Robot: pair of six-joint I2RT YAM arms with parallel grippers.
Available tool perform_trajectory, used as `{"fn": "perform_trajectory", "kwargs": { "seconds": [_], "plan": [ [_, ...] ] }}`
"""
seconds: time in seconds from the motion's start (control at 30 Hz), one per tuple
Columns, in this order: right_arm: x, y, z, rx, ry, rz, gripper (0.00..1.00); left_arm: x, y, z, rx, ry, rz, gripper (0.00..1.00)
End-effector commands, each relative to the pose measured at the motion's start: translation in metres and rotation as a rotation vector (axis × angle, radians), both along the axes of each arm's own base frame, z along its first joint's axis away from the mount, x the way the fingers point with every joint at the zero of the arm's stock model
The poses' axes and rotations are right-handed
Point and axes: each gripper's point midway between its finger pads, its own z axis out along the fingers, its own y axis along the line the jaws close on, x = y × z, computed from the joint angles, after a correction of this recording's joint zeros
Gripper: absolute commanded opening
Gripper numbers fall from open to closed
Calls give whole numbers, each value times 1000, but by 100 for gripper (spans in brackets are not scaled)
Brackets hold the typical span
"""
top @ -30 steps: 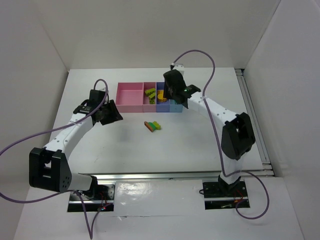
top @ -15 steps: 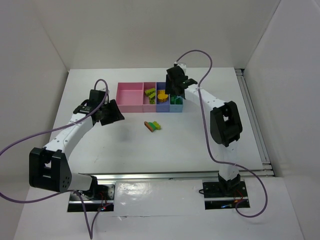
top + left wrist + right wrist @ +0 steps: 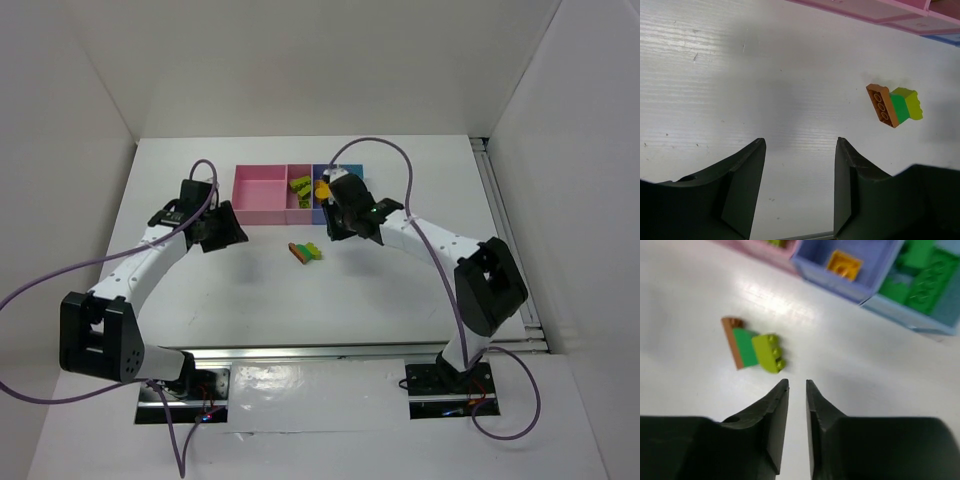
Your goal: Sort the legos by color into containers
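Note:
A small stack of legos (image 3: 305,251) lies on the white table: a red-brown brick (image 3: 731,340), a green one (image 3: 746,345) and a yellow-green one (image 3: 767,354) joined on their side, also seen in the left wrist view as the stack (image 3: 892,105). The containers (image 3: 258,195) stand behind it. The narrow pink bin holds yellow-green bricks (image 3: 300,186), the blue-purple bin an orange-yellow brick (image 3: 844,265), the light blue bin green bricks (image 3: 920,280). My right gripper (image 3: 797,382) hangs just right of the stack, jaws narrowly apart and empty. My left gripper (image 3: 800,142) is partly open over bare table, left of the stack.
The right arm (image 3: 430,235) covers most of the light blue bin in the top view. White walls close the table at the back and on both sides. A metal rail (image 3: 505,230) runs along the right edge.
My right gripper has come back from above the bins toward the near side and now hangs beside the brick stack. The left arm has not moved.

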Motion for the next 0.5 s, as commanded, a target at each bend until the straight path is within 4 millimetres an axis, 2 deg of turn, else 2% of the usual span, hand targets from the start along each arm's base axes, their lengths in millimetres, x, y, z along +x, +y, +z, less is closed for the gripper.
{"fn": "perform_trajectory", "kwargs": {
  "seconds": [0.0,0.03,0.07,0.13,0.17,0.2,0.23,0.3,0.33,0.4,0.47],
  "plan": [
    [-32,21,-13,27,71,188,29,7,-4,3,-8,-10,-17,60],
    [-33,23,-15,39,73,199,34,6,-7,0,-24,2,-19,59],
    [-34,31,-15,54,66,219,52,5,-9,1,-33,4,-26,59],
    [-31,41,-23,69,90,243,66,8,-10,2,-41,-3,-18,59],
    [-22,49,-17,84,79,236,76,7,-12,2,-48,-2,-23,59],
    [-18,52,-20,79,88,236,78,5,-11,-1,-47,7,-23,59],
    [-15,54,-34,60,119,234,79,7,-12,0,-48,-2,-23,59],
    [-7,66,-31,72,119,261,83,7,-11,0,-43,-3,-30,59],
    [-8,69,-42,70,152,272,86,7,-11,0,-43,-3,-31,59],
    [-6,77,-43,62,147,307,88,7,-11,0,-43,-3,-31,59],
    [-7,84,-56,41,170,325,90,4,-11,-4,-42,6,-30,59]
  ]
}}
